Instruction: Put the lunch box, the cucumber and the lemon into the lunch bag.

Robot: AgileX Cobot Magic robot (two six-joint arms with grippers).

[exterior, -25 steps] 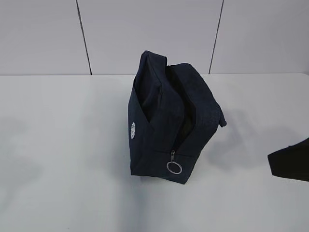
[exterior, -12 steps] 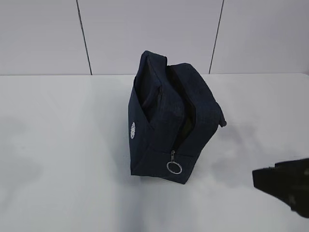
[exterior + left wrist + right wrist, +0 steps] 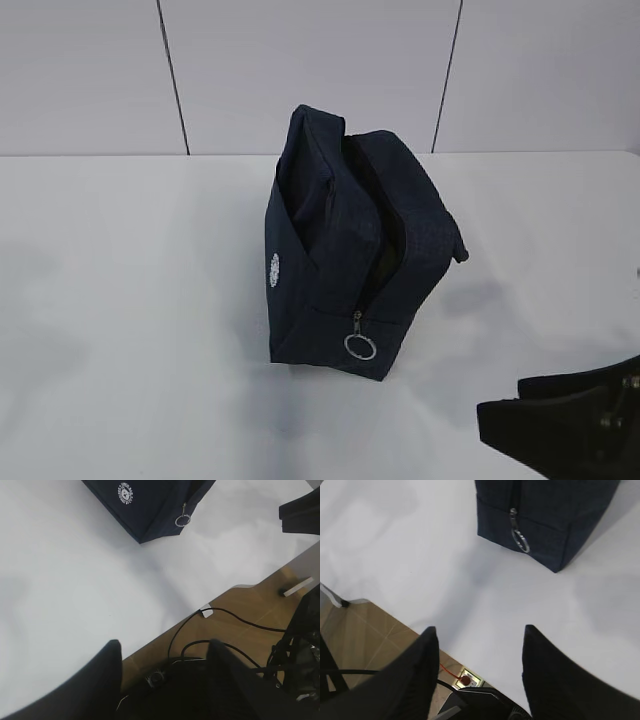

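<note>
White surface [image 3: 120, 330] carries all. Lunch bag [image 3: 340, 250] upright, top unzipped, ahead of both pincers, well apart. Right pincer [image 3: 477, 667] released, empty, over surface edge. Left pincer [image 3: 165, 672] released, empty, beyond edge.

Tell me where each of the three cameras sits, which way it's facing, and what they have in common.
Exterior view: in front of the table, looking down at a slant at the lunch bag and wall; the right gripper shows at lower right.
Left wrist view: on the left arm, looking past the open left gripper over the table edge to the floor.
Right wrist view: on the right arm, looking down between its open fingers.
Shared: all three show the bag's zipper ring.
</note>
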